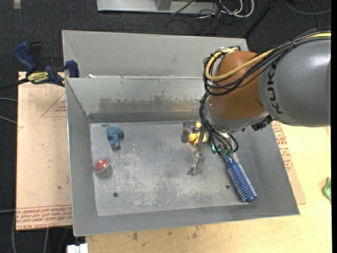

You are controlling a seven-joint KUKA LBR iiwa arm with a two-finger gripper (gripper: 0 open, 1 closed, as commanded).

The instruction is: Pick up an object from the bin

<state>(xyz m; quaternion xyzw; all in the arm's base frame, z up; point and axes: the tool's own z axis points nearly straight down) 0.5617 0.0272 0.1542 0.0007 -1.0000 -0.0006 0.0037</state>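
"Orange-capped arm [237, 91] looms over the grey bin [158, 96]. Where's the claw?"

"Claw [196, 167] hangs low over a yellow object, centre-right, which shows between its fingers; how far open, I cannot tell. Blue hairbrush [240, 182] lies near, to its right. Blue lump [115, 136] and red-topped piece [102, 166] sit close together, far left."

high overhead view, slightly oblique, bin [79, 141]
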